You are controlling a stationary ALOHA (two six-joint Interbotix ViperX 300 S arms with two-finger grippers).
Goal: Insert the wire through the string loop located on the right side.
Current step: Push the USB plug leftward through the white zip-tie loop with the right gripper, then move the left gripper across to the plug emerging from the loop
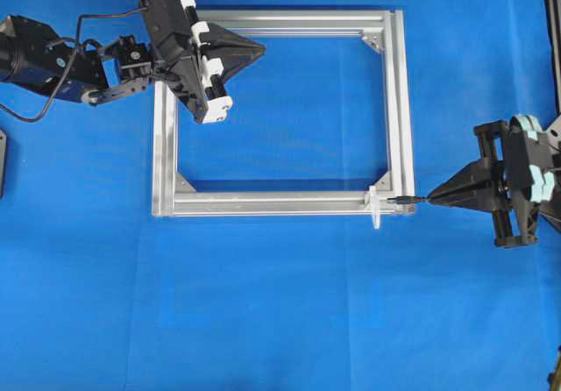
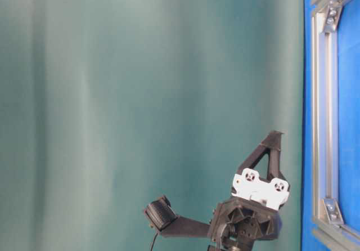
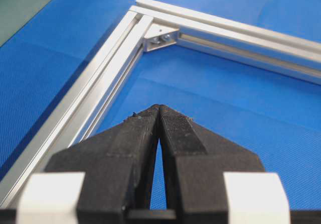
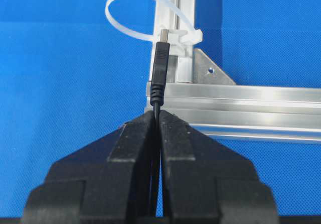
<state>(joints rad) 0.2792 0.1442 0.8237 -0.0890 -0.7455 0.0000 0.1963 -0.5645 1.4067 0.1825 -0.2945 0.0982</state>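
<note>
- The wire (image 4: 159,78) is clamped between the pressed-together fingers (image 4: 135,148) of the right gripper (image 1: 436,200).
- Its plug tip is held just ahead of the fingertips, at the string loop (image 4: 131,14) on the aluminium frame (image 1: 289,203).
- The left gripper (image 3: 159,108) is closed on nothing, above the blue mat (image 1: 280,321).

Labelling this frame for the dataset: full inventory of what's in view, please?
frame: 1, silver aluminium, rectangular, flat on the cloth mid-scene
corner brackets: 4, silver, triangular, inside the frame's corners
string loop: 1, white, tied on the frame at its lower right corner in the overhead view, sticking outward
wire: 1, black, thin, plug tip at the loop's tie, not yet through the loop
cloth: 1, blue, covers the table
backdrop: 1, green, behind the table
left gripper: 1, black, jaws shut, empty, over the frame's upper left
right gripper: 1, black, jaws shut on the wire, right of the frame
</note>
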